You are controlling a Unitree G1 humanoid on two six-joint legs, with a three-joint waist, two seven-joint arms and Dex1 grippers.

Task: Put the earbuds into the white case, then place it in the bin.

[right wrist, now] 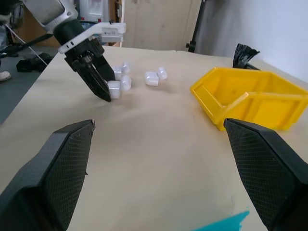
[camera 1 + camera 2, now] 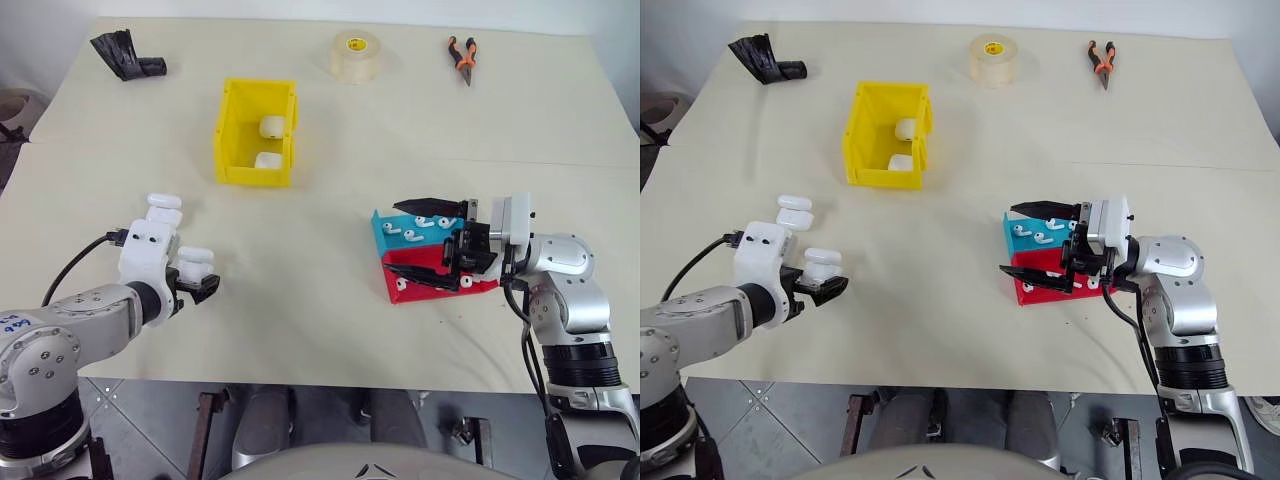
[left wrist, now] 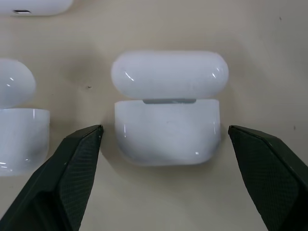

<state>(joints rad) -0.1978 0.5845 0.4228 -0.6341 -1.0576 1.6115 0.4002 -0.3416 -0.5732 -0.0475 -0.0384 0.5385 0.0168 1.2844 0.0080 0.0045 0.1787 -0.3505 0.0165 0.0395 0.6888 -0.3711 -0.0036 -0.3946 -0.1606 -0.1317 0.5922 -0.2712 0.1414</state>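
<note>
A small glossy white rounded plastic earbud case (image 3: 167,108) lay on the beige worktop (image 2: 330,320), lid ajar, between the left gripper's (image 3: 163,139) spread black fingers (image 3: 72,168), not touched. The right gripper (image 2: 432,246), fingers spread wide, hovered over shallow blue and red trays (image 2: 400,232) holding tiny white earbuds (image 2: 417,222). The yellow plastic bin (image 2: 256,133) held two cases.

Bright, even light and soft shadows

You get a well-lit tabletop (image 2: 330,150) with only faint shadows close under things; the bin (image 2: 256,132) shades its own inside. Small glints sit on the white case (image 3: 167,108). The near black fingers (image 1: 53,183) look slightly soft.
</note>
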